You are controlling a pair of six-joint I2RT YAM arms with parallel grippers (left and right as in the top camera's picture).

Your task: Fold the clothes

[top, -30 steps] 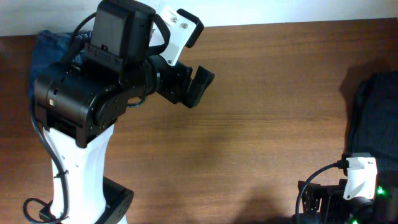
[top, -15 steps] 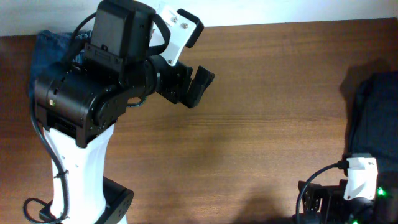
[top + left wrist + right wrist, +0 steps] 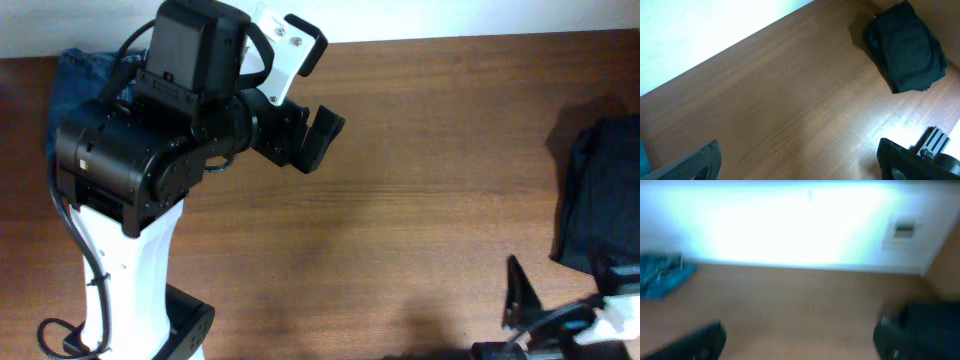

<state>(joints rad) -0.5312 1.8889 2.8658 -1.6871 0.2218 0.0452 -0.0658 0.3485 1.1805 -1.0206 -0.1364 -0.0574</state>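
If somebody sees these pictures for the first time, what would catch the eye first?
First comes the large black-and-white left arm, which fills the left of the overhead view, with the left gripper open above the wooden table. Next come a dark folded garment at the table's right edge and the blue jeans peeking out at the far left corner behind the arm.

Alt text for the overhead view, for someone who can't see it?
The left arm's open tool hovers over a wooden table, holding nothing. Blue denim jeans lie partly hidden behind the arm at the top-left; a dark garment sits at the right edge.
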